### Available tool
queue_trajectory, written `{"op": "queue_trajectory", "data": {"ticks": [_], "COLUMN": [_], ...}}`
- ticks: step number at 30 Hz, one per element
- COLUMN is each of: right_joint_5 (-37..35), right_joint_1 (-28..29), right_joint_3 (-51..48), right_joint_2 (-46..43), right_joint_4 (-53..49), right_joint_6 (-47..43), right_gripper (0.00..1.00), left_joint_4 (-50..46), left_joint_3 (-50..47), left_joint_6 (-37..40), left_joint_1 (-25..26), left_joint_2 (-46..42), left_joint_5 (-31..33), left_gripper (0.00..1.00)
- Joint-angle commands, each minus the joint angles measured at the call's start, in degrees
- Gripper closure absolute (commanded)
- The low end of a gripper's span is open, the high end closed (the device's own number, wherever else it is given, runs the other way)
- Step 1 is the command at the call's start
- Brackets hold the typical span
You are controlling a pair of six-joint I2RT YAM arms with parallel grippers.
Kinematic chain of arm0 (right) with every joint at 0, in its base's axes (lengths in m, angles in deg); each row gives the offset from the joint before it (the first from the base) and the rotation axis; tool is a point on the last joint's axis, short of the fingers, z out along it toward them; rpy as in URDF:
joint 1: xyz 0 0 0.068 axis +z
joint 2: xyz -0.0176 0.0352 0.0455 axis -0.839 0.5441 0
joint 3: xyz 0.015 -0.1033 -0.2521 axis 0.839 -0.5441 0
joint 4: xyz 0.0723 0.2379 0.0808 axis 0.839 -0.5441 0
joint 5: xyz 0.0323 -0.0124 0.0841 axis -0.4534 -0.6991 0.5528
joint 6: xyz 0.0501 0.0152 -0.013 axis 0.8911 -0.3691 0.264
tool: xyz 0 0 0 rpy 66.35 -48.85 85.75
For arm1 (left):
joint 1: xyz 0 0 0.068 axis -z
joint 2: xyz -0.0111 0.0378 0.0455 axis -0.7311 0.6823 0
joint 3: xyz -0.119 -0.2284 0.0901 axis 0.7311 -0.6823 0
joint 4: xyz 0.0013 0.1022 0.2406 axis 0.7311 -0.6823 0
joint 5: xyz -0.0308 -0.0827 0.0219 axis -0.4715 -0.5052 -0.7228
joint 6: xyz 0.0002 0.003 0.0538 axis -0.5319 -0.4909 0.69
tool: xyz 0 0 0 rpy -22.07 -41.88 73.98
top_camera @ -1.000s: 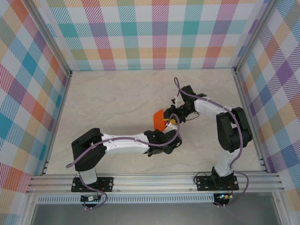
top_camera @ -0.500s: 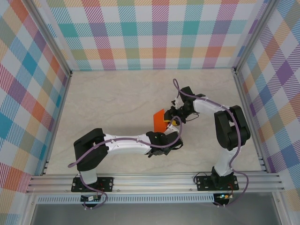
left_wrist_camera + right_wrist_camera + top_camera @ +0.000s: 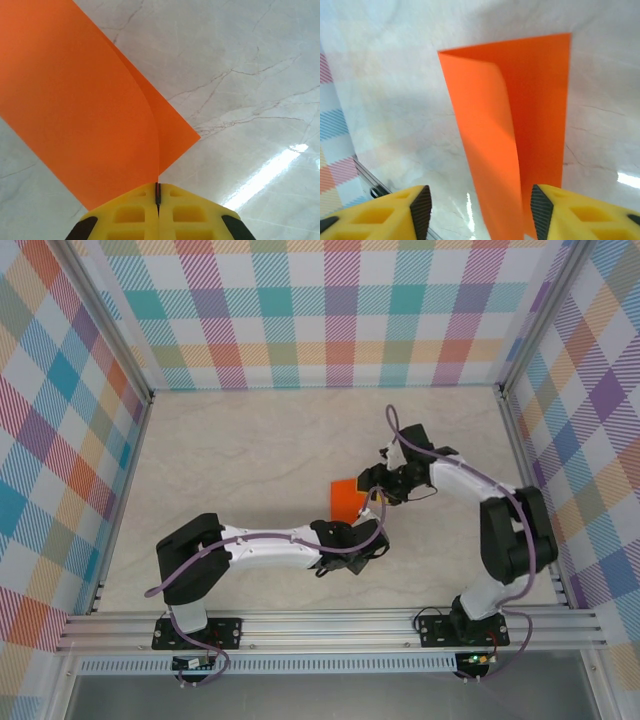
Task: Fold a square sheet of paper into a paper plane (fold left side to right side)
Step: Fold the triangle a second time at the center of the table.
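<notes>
A pale, marble-veined table [image 3: 250,450] carried one bright orange square sheet of paper [image 3: 348,498] just right of its centre, well apart from every edge. The sheet lay doubled over on itself, its lower layer flat against the table and its upper layer bowed up in a soft curve rather than pressed down. Light glared off the glossy surface beside it.

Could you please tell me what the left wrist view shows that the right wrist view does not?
Left wrist view: the left gripper pinched shut on the near edge of the orange sheet. Right wrist view: the right gripper open, the sheet seen between its fingers, plus a plaid wall. Both: the sheet loosely folded over, top layer bulging, on the marble table.
</notes>
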Motion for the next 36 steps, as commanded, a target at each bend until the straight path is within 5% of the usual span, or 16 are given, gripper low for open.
{"op": "queue_trajectory", "data": {"ticks": [1,3,7,10,20,36], "right_joint_5": [-1.3,-1.9,0.1,2.0,0.6,-7.4], "right_joint_1": [-2.6,-3.0,-2.9,-1.6,6.5,11.2], "right_joint_3": [-4.0,-6.8,-13.6,-18.6,-22.7,-19.1], "right_joint_2": [-6.9,-9.5,-11.4,-11.2,-5.4,4.3], "right_joint_4": [2.3,2.0,4.8,9.5,20.3,11.2], "right_joint_6": [0.3,-0.1,1.8,4.2,10.6,7.7], "right_gripper": [0.38,0.43,0.75,0.86,0.96,0.96], "left_joint_4": [2.7,3.8,6.7,9.7,11.6,5.5], "left_joint_3": [-2.1,-2.9,-5.3,-7.5,-9.6,-10.8], "left_joint_6": [-1.0,-1.2,-2.7,-3.7,-4.7,-2.1], "left_joint_1": [-2.4,-3.6,-6.3,-8.5,-12.6,-16.4], "left_joint_2": [-3.1,-3.6,-4.9,-6.2,-8.0,-8.4], "left_joint_5": [-6.1,-9.0,-13.4,-16.7,-21.4,-23.4], "left_gripper": [0.99,0.99,0.99,1.00,1.00,1.00]}}
